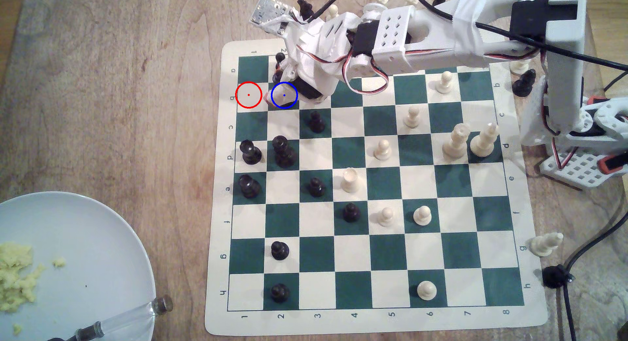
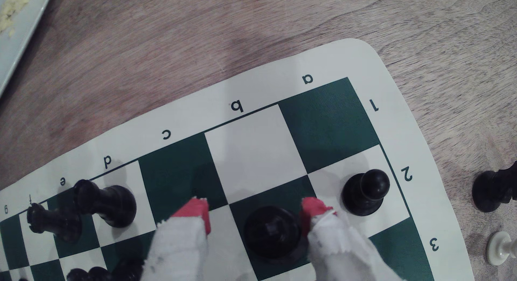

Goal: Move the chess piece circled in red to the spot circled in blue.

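While the gripper (image 2: 256,216) straddles the black piece (image 2: 272,232), that piece already stands on the dark green b2 square, the blue-ringed spot (image 1: 291,103). The jaws are spread wide: 1 red-tipped finger (image 2: 312,211) touches its side, the other stands clear, so nothing is clamped; likely letting go. Just beside the piece on a2 stands a black pawn (image 2: 365,191), close enough to get knocked. The red-ringed b1 square (image 1: 248,95) lies bare.
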`<state>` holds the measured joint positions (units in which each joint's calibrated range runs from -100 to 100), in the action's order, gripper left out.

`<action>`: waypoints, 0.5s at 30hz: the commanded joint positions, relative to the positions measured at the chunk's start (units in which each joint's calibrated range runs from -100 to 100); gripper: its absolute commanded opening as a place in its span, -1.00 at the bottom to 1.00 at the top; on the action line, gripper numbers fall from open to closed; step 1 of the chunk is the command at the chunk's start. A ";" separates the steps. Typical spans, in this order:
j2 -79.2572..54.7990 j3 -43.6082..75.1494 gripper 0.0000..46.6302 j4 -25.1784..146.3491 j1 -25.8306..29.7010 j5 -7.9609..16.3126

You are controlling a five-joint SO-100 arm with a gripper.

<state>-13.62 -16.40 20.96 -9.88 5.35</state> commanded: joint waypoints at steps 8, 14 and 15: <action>13.19 -1.00 -0.14 4.19 -0.72 0.00; 21.85 -8.35 -0.11 6.56 -0.33 -0.20; 25.75 -13.06 -0.12 6.40 -0.01 -0.24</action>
<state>-0.88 -24.36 27.33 -10.47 5.30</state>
